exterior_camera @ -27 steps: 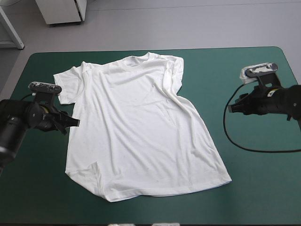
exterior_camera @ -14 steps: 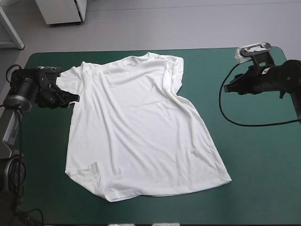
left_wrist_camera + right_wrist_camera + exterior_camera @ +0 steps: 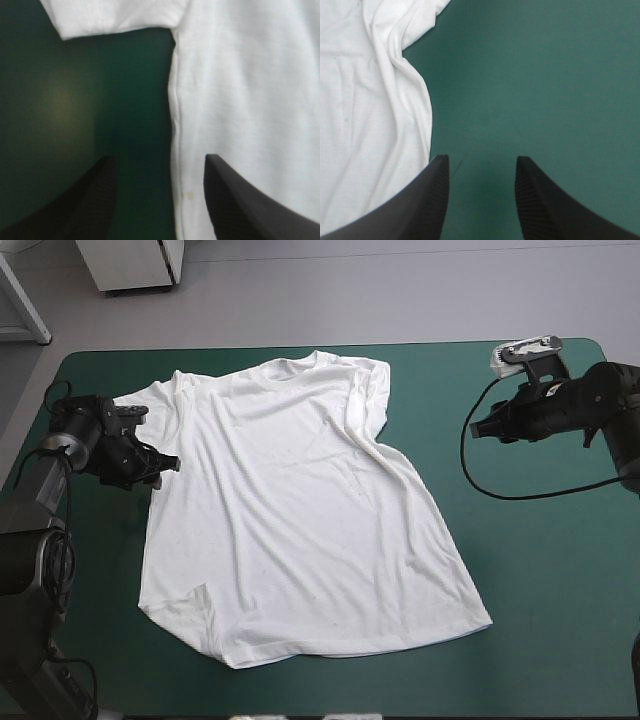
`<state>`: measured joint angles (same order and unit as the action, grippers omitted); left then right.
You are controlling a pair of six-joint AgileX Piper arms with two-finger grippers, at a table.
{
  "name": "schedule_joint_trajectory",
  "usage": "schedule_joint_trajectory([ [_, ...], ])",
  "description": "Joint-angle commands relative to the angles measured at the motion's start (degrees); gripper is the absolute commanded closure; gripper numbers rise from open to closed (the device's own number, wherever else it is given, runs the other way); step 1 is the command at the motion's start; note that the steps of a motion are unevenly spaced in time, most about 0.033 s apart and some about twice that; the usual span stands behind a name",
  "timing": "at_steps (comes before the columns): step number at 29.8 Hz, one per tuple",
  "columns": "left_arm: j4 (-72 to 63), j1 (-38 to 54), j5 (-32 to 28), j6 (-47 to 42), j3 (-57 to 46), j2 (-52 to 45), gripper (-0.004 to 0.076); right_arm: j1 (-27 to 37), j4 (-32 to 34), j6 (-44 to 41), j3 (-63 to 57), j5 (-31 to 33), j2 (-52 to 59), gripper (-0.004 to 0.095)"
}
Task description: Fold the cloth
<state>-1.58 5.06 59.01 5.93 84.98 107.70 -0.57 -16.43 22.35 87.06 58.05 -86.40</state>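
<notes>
The white T-shirt [image 3: 300, 510] lies spread flat on the teal-green table, collar toward the far edge, its right sleeve folded in. My left gripper [image 3: 165, 464] is open at the shirt's left side seam, just below the left sleeve. In the left wrist view the side seam of the T-shirt [image 3: 250, 100] runs between the fingers of my left gripper [image 3: 160, 170], one over the cloth, one over bare cover. My right gripper [image 3: 476, 429] is open over bare cover, well right of the shirt. Its wrist view shows the T-shirt's [image 3: 365, 115] rumpled edge beside the right gripper [image 3: 481, 167].
The bare teal-green cover [image 3: 540, 570] stretches wide to the right of the shirt and along the near edge. A narrow strip of cover [image 3: 100, 540] lies on the shirt's left.
Both arms have moved toward the table's far side. The left gripper has come in to the shirt's left seam under the sleeve. The right gripper has shifted slightly toward the shirt. The shirt has not moved.
</notes>
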Motion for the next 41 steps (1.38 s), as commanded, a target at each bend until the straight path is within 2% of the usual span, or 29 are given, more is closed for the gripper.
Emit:
schedule_joint_trajectory([
  [1, -0.84, 0.04, -1.27, -0.08, 1.92, -1.65, 0.0328, -0.13, -2.69, 2.04, 2.1, -2.46, 1.16, 0.0494],
  [8, -3.6, -0.3, -1.5, 1.14, 1.92, 0.65, 0.0329, -0.13, -5.06, 9.31, 2.1, -2.2, -0.57, 0.0493],
  [11, -3.18, -1.3, -1.44, 1.14, 1.81, 1.68, 0.0365, -0.13, -5.06, 11.39, 2.1, -2.05, -1.67, 0.0493],
  [15, -3.17, -2.2, -1.67, 1.01, 1.81, 2.81, 0.0509, -0.3, -6.32, 13.0, 2.1, -1.75, -3.45, 0.0493],
  [19, -3.47, -2.26, -1.99, 1.25, 1.81, 3.39, 0.0723, -3.56, -5.56, 15.94, 2.1, -2.45, -5.55, 0.0493],
  [27, -6.78, -2.26, -0.29, 3.47, 1.81, 3.39, 0.0731, -9.21, -2.76, 16.46, 7.12, -3.98, -14.51, 0.0493],
  [34, -9.42, -2.26, 0.13, 5.12, 1.81, 3.39, 0.0731, -9.86, -2.61, 15.38, 15.31, -3.14, -23.4, 0.0493],
  [41, -11.01, -2.26, 0.13, 5.78, 1.81, 3.39, 0.0731, -9.86, -5.04, 15.38, 18.08, -2.4, -29.24, 0.0476],
])
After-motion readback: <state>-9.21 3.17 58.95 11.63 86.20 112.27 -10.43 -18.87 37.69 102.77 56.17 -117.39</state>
